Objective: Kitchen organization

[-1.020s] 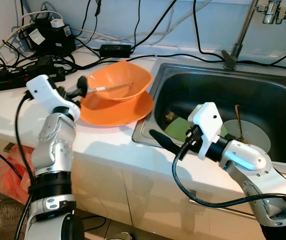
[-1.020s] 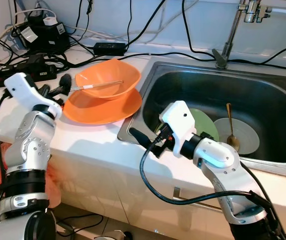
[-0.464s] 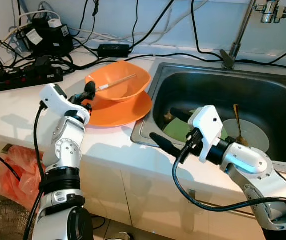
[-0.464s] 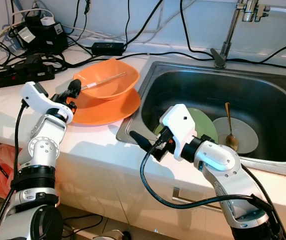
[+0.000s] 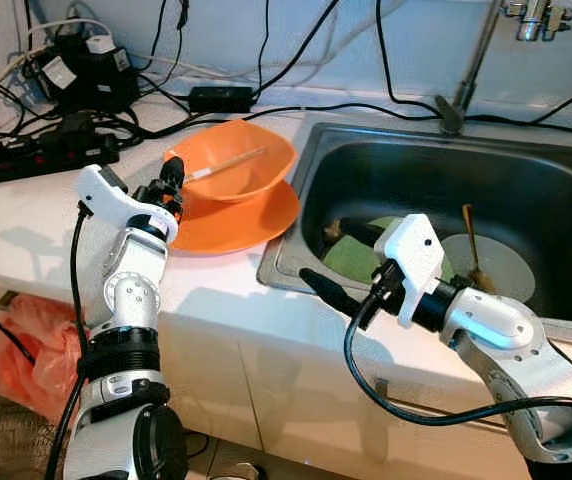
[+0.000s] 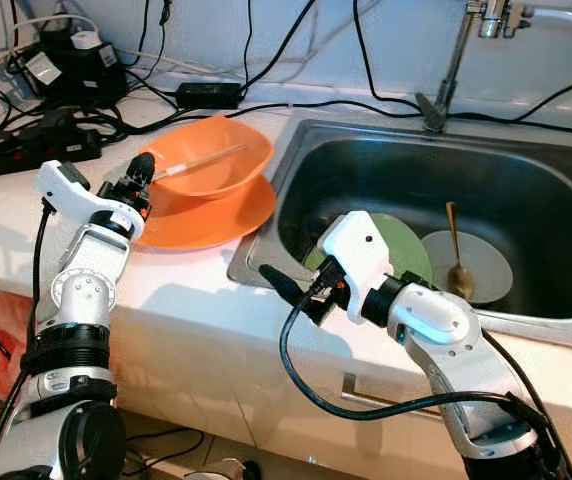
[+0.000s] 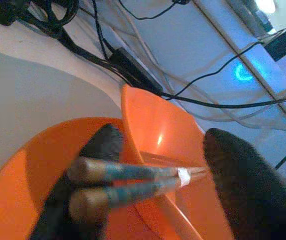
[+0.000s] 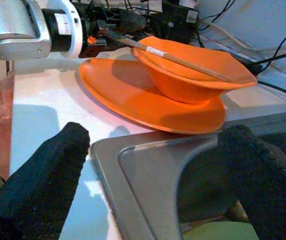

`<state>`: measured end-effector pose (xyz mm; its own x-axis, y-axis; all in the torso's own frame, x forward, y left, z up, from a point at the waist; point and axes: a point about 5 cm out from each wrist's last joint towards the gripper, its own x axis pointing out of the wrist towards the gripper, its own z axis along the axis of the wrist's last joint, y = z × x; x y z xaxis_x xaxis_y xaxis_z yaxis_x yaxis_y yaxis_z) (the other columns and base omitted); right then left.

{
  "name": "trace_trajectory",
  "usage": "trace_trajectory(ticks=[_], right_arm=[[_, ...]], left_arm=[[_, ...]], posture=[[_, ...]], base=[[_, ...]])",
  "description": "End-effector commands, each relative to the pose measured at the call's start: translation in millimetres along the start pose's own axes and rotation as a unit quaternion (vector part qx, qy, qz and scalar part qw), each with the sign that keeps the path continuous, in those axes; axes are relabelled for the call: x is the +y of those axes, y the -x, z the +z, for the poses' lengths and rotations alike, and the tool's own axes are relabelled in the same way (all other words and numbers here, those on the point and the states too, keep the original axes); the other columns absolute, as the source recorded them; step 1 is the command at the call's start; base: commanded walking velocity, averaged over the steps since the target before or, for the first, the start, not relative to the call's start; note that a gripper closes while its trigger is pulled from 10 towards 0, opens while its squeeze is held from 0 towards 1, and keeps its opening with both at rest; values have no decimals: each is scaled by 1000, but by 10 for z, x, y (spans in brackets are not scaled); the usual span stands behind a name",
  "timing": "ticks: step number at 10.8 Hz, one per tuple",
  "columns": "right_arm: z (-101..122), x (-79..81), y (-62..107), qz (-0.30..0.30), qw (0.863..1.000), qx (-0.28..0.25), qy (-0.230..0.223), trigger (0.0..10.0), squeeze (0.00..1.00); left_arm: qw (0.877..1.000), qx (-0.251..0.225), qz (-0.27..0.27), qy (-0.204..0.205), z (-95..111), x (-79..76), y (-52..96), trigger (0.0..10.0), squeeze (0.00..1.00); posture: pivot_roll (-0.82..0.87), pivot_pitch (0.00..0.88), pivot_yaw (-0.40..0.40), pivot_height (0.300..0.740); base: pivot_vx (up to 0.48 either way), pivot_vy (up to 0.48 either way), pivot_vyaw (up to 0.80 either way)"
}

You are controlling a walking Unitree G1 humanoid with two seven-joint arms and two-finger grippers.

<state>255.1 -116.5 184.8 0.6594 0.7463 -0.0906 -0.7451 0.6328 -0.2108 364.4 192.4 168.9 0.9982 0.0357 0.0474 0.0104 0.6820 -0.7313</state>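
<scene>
An orange bowl [image 5: 234, 160] sits on an orange plate [image 5: 228, 218] on the white counter, left of the sink [image 5: 446, 165]. A pair of chopsticks [image 5: 228, 163] lies across the bowl, its ends sticking out to the left. My left gripper [image 5: 171, 180] is at those ends. In the left wrist view it [image 7: 163, 145] is open, with the chopsticks [image 7: 128, 180] between the fingers and resting against one finger [image 7: 100, 150]. My right gripper [image 5: 341, 262] is open over the sink's front-left corner, holding nothing. In the sink lie a green plate [image 5: 354, 258] and a pale plate [image 5: 501, 268] with a spoon [image 5: 469, 240].
Power strips and tangled black cables [image 5: 56, 110] crowd the counter's back left. A tap [image 5: 471, 60] rises behind the sink. An orange-red bag [image 5: 16, 340] hangs below the counter's left. The counter's front edge runs under both arms.
My left forearm has swung in and lowered, and its gripper now sits around the chopsticks' ends. The right arm has hardly moved. The camera has shifted slightly.
</scene>
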Motion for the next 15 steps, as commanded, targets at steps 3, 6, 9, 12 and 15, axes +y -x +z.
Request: trace_trajectory(ticks=[3, 6, 9, 12, 15], right_arm=[[23, 19, 2, -1, 1000, -3, 5, 10000, 0], [20, 10, 3, 0, 1000, -1, 7, 10000, 0], [16, 37, -16, 2, 1000, -1, 6, 10000, 0], [21, 28, -33, 1, 1000, -3, 7, 10000, 0], [22, 24, -46, -2, 1000, -5, 7, 10000, 0]], left_arm=[[1000, -16, -10, 11, 63, -36, -25, 0, 0], [999, -29, -9, 12, 101, -35, -3, 0, 0], [999, -39, -33, 17, 146, -101, 19, 0, 0], [998, -48, -42, 7, 205, -119, 23, 0, 0], [997, -53, -51, -6, 257, -143, 16, 0, 0]], posture=[[84, 10, 67, 740], [84, 10, 61, 740], [88, 13, 59, 740], [90, 11, 58, 740], [91, 6, 63, 740]], base=[[0, 0, 0], [0, 0, 0], [0, 0, 0], [0, 0, 0], [0, 0, 0]])
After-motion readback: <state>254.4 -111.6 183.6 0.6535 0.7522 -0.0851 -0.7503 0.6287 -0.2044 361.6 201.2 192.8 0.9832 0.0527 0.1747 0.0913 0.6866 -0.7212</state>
